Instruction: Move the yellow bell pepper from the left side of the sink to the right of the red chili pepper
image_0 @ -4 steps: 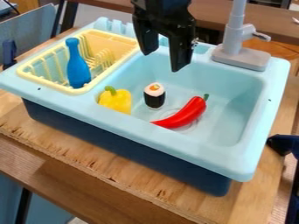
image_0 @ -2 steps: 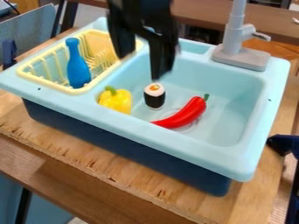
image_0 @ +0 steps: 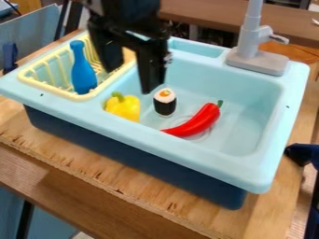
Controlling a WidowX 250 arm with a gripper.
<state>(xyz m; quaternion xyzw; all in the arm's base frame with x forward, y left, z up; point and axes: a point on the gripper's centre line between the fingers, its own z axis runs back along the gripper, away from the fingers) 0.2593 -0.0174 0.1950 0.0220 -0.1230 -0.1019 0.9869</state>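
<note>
Closer to the yellow bell pepper (image_0: pixel 123 108), the end effector (image_0: pixel 129 81) hangs empty, fingers spread. Beside the pepper stands the sushi roll (image_0: pixel 165 103).

The black two-finger gripper (image_0: pixel 129 80) hangs over the left part of the light-blue plastic toy sink (image_0: pixel 246 105), its jaws apart with nothing between them. Below the jaws sits the yellow toy bell pepper with a green stem (image_0: pixel 124 107). Just right of the pepper and near the right jaw's tip stands the black-and-white sushi roll with an orange centre (image_0: pixel 165 103). Farther right and lower than the jaws lies the curved, glossy red toy chili pepper (image_0: pixel 198 122). Left of the jaws, the blue bottle-shaped toy (image_0: pixel 82 70) leans in the pale-yellow plastic dish rack (image_0: pixel 30 77). Well right of the jaws rises the grey plastic faucet (image_0: pixel 250 39).
</note>
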